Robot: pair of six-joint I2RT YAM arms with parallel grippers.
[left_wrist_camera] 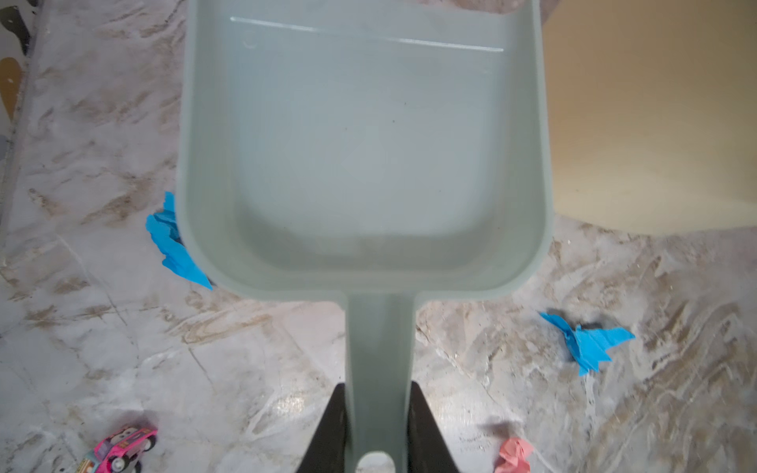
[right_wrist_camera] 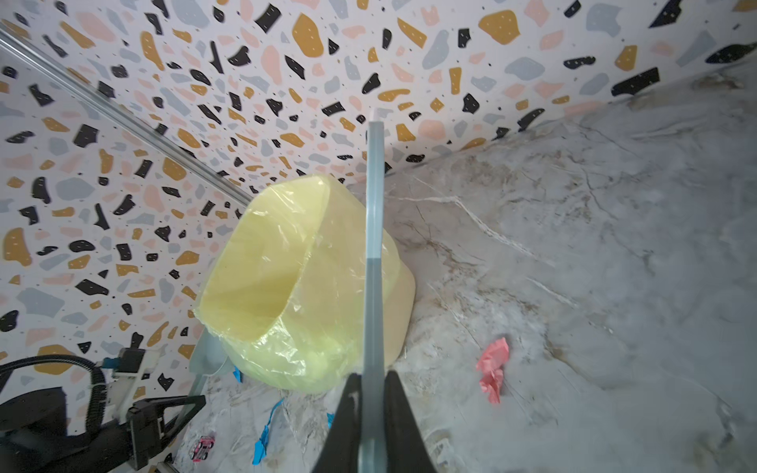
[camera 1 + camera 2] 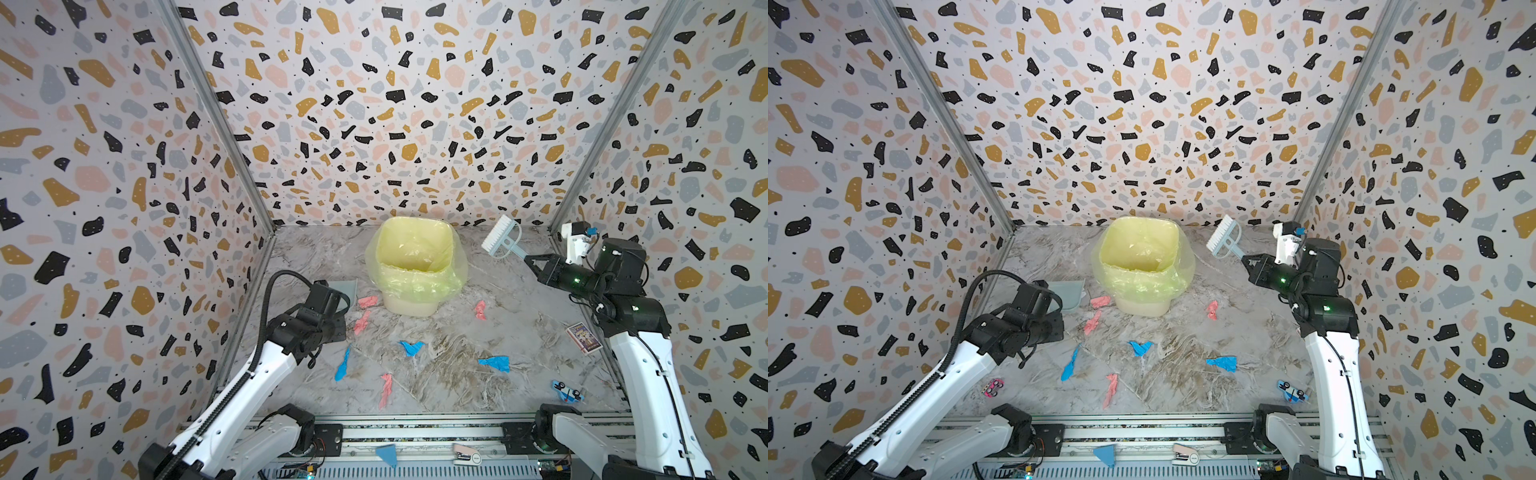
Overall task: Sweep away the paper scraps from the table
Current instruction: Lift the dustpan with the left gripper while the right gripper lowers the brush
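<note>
Marbled grey and brown table (image 3: 519,316), strewn with pink and blue paper scraps (image 3: 411,347) in front of and to either side of a cream bin (image 3: 415,266) lined with a yellow bag. On the left, left gripper (image 1: 377,387) closed narrowly on the handle of an empty pale grey-green dustpan (image 1: 360,143), just left of the bin. On the right, right gripper (image 2: 372,374) clamped tight on the thin handle of a white-bristled brush (image 3: 500,237), lifted clear of the table, right of the bin. Along the right edge, a blue toy car (image 3: 567,390) and a printed card box (image 3: 584,338).
</note>
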